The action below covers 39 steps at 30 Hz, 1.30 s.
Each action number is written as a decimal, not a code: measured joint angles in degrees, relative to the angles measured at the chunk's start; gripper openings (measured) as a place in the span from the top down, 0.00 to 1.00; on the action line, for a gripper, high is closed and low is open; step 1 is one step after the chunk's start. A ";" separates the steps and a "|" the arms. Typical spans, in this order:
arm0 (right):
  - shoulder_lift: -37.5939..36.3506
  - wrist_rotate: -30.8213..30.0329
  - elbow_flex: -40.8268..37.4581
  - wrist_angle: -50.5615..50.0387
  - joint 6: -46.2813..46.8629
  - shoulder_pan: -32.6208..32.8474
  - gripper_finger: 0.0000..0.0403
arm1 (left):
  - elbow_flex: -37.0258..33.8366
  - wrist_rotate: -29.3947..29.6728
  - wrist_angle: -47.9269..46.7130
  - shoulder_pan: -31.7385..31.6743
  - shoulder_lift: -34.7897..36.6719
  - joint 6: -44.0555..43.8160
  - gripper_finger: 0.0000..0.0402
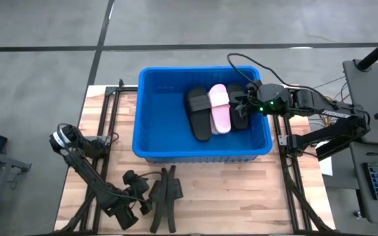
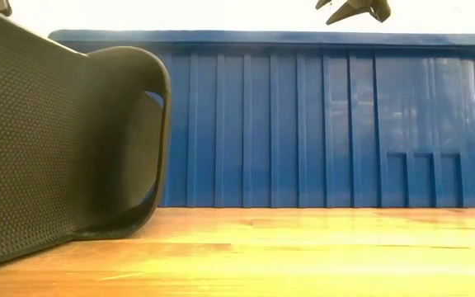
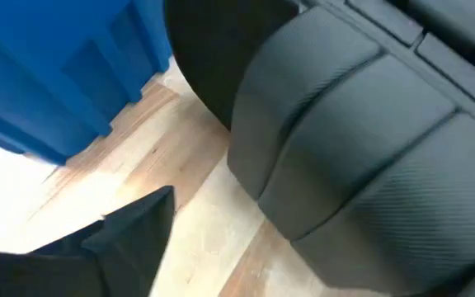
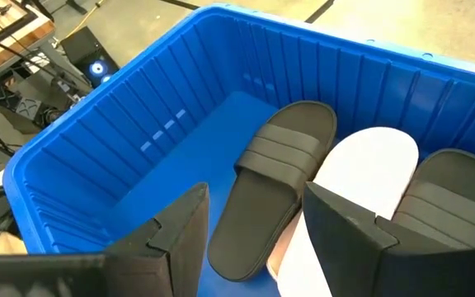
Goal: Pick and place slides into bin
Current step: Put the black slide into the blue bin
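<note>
Blue ribbed bin [image 1: 151, 141] sits mid-table in the high view, holding two black slides [image 1: 199, 113] and a pink slide [image 1: 220, 108]. My right gripper [image 1: 247, 99] hangs over its right rim; my left gripper [image 1: 142, 200] is low beside the black slides on the table [image 1: 166, 196] in front.

Low view: one matte black slide [image 2: 64, 140] stands on edge close up, the bin wall behind it.

Left wrist view: jaws apart, nothing clamped (strap right ahead). I judge the pick in hand; next, close on the strap.

Right wrist view: fingers [image 4: 180, 227] apart, empty.
</note>
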State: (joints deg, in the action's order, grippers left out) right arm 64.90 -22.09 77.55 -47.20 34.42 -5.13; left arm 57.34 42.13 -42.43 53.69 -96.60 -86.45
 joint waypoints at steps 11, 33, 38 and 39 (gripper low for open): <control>0.00 0.00 0.00 0.00 -1.12 0.01 0.54 | -0.28 -0.57 -0.03 -0.85 0.06 0.28 0.76; 0.00 0.00 0.01 -0.09 -1.69 0.00 0.54 | 2.97 -6.01 -1.99 -0.64 28.59 10.99 0.99; 0.00 0.00 0.01 -0.12 -2.13 0.02 0.54 | 3.56 12.00 2.02 -2.52 35.12 20.85 0.99; 0.00 0.00 0.01 -0.17 -2.28 0.00 0.54 | 3.80 14.81 3.63 -3.34 35.91 24.82 0.99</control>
State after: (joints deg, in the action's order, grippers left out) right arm 64.90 -22.09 77.56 -47.37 32.14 -5.12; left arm 61.14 56.94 -38.80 50.35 -60.68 -61.63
